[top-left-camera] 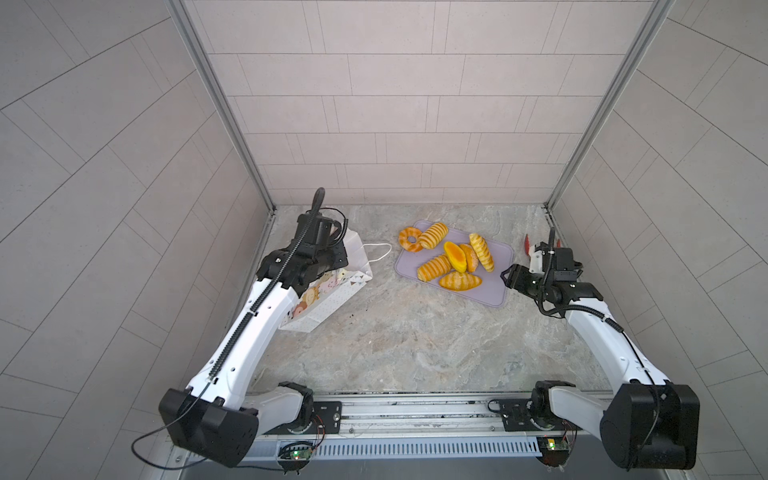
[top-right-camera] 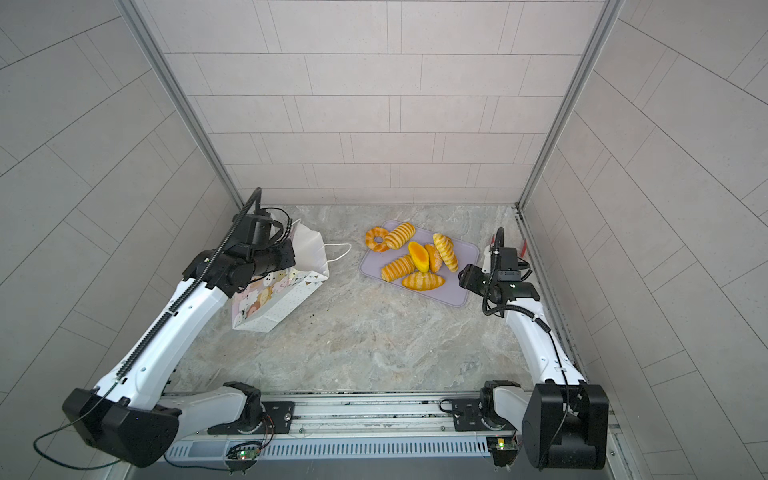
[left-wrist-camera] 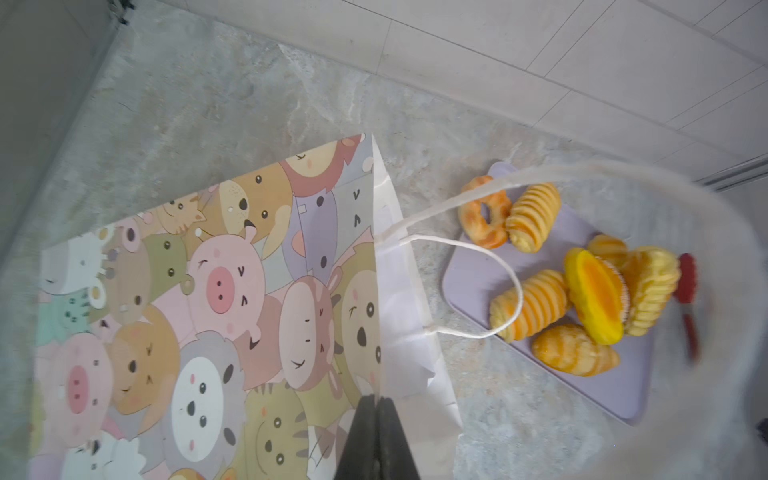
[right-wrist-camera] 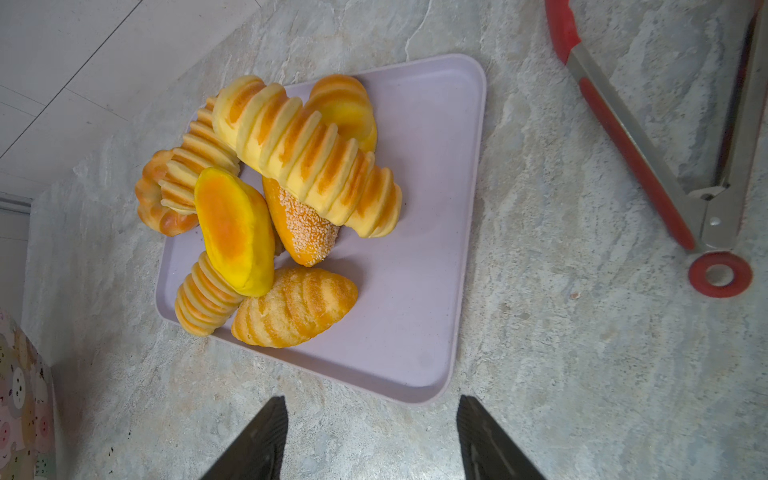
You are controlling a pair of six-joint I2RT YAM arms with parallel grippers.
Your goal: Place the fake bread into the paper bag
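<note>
Task status: no transfer completed. Every visible piece of the fake bread (top-left-camera: 451,259) lies heaped on the lilac tray (top-left-camera: 490,291), which sits toward the rear of the tabletop, right of centre. The ring-shaped piece (top-left-camera: 410,240) overhangs the tray's rear left corner. No piece is seen inside the paper bag (top-left-camera: 328,299).

The paper bag lies tipped on its side near the rear left corner of the tabletop, with its mouth turned toward the tray and one string handle (top-left-camera: 380,251) loose on the surface.

Left gripper (left-wrist-camera: 376,436): fingers pressed together on the white rim of the bag, pinching the paper at the mouth. Judged purpose: to raise or spread the opening.

Right gripper (right-wrist-camera: 372,401): jaws spread, empty, positioned just beside the tray's near right edge and facing the heap.

The red-tipped tongs (right-wrist-camera: 636,166) lie untouched by the right edge of the tabletop.

Outstanding: open the bag mouth, then pick and insert each piece in turn.
</note>
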